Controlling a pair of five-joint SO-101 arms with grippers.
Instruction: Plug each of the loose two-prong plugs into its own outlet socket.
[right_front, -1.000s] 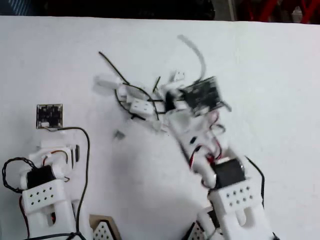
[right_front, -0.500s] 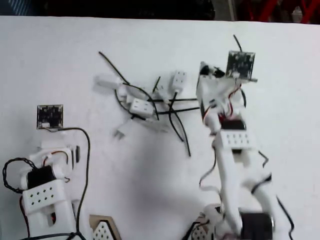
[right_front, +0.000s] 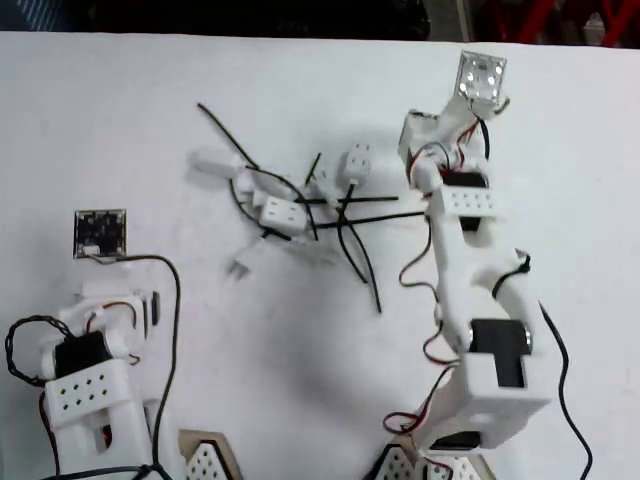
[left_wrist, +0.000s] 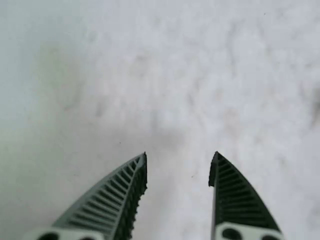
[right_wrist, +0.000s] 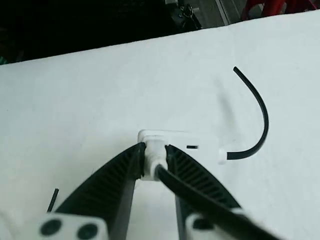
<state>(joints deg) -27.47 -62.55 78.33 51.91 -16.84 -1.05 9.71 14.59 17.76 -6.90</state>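
Far left of the bench (right_front: 300, 380), your left arm (right_front: 85, 375) sits folded near the front edge. The left gripper (left_wrist: 180, 156) hangs over bare white surface, jaws apart with a clear gap and nothing between them. At centre is a tangle of black cords (right_front: 350, 245) crossing one another. The near socket block (right_front: 281, 212) lies among them with its long axis roughly across the bench. The far socket block (right_front: 357, 160), to its right, has its long axis tilted nearer front-to-back. A pale piece (right_front: 215, 162) at the tangle's left edge is too blurred to name. A small loose plug (right_front: 238, 267) lies just front-left of the tangle; you can't tell which way its prongs point. On the right, your right arm (right_front: 470, 260) is stretched toward the far edge. The right gripper (right_wrist: 155, 147) has its jaws drawn narrow around a white held plug (right_wrist: 151, 162). That plug's long axis runs along the jaws, nose forward, and its trailing cord (right_wrist: 200, 200) runs back along one jaw toward the wrist. The nose meets a flat socket block (right_wrist: 180, 142) whose long axis lies crosswise to the plug; you can't tell whether the prongs are in. A small dark mark (right_wrist: 192, 147) on the block's top is too small to read. A curved cord (right_wrist: 260, 120) arcs away from the block's other end.
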